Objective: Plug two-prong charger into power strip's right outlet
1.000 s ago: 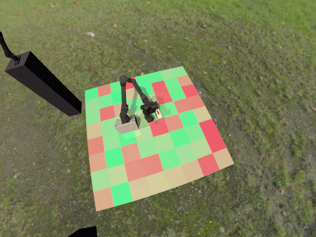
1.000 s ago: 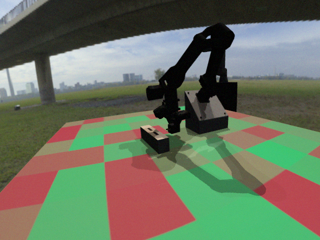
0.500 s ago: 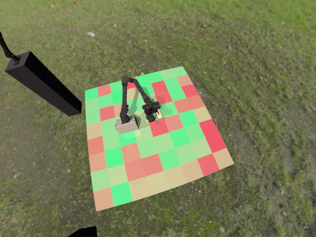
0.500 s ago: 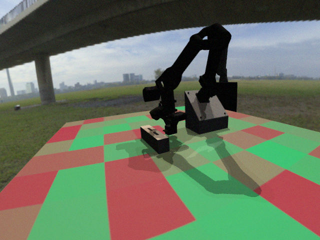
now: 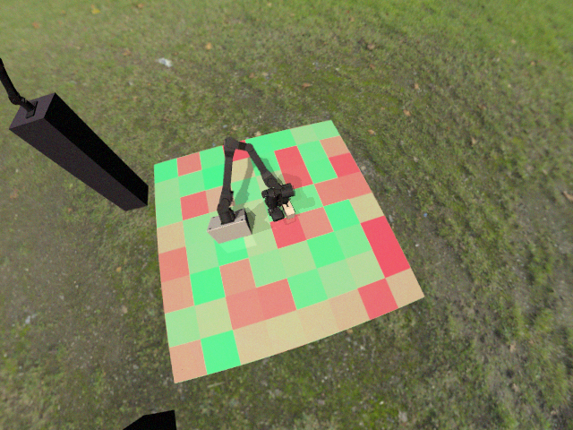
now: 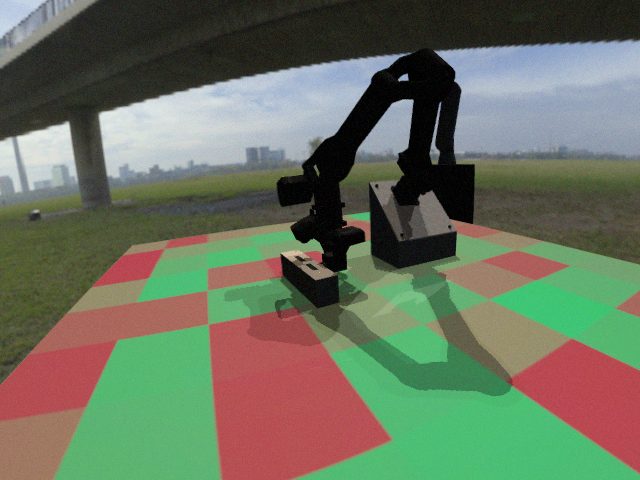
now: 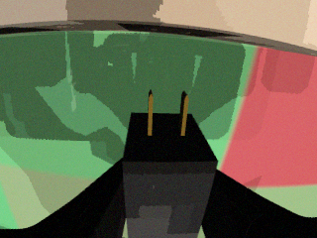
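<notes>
My gripper [image 5: 277,214] [image 6: 334,259] [image 7: 160,166] is shut on the dark charger [image 7: 168,145], with one finger on each side of its body. Two brass-coloured prongs [image 7: 150,119] [image 7: 184,120] stick out bare from its end, over the mat in the wrist view. The power strip [image 5: 289,210] [image 6: 310,281] is a small block with a tan top and dark sides. Two dark outlet openings show on its top in the exterior view. The gripper is beside the strip, on the robot base's side. The strip's tan top [image 7: 213,11] spans the top of the wrist view.
The grey sloped robot base [image 5: 229,227] [image 6: 429,219] stands close beside the gripper. The strip and base stand on a checkered mat [image 5: 268,333] [image 6: 289,403] of green, red and tan squares. A tall dark block [image 5: 88,152] stands beyond the mat's edge.
</notes>
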{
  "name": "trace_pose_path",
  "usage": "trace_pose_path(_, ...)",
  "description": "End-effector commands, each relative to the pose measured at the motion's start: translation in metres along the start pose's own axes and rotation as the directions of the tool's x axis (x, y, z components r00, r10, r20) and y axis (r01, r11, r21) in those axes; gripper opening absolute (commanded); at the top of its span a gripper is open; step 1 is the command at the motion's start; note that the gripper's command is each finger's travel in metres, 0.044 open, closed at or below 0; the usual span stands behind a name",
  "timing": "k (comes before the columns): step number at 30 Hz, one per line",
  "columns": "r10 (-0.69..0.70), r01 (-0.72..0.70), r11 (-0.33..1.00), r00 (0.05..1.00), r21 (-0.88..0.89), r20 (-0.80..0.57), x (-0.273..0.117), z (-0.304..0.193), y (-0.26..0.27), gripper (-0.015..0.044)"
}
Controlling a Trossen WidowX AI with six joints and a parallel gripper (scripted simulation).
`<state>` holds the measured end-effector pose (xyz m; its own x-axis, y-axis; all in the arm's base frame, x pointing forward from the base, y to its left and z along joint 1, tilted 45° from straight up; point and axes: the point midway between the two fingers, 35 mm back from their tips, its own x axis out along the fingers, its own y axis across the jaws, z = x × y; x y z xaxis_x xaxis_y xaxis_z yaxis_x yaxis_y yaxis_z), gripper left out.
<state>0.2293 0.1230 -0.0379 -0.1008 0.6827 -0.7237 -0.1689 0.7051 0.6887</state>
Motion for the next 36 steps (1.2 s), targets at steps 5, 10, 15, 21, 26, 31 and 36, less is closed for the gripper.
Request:
trace_pose_path(5, 0.007, -0.007, 1.0, 1.0, 0.021, -0.003, 0.0023, 0.0091, 0.0001, 0.0)
trace_pose_path(10, 0.007, -0.007, 1.0, 1.0, 0.025, -0.002, 0.0029, 0.0119, 0.0003, 0.0)
trace_pose_path(15, 0.007, -0.007, 1.0, 1.0, 0.025, -0.002, 0.0029, 0.0121, 0.0004, 0.0)
trace_pose_path(21, 0.007, -0.007, 1.0, 1.0, 0.025, -0.002, 0.003, 0.0121, 0.0008, 0.0)
trace_pose_path(26, 0.007, -0.007, 1.0, 1.0, 0.025, -0.002, 0.0029, 0.0121, 0.0012, 0.0)
trace_pose_path(31, 0.007, -0.007, 1.0, 1.0, 0.025, -0.002, 0.0029, 0.0123, 0.0013, 0.0)
trace_pose_path(36, 0.007, -0.007, 1.0, 1.0, 0.025, -0.002, 0.0028, 0.0136, 0.0014, 0.0)
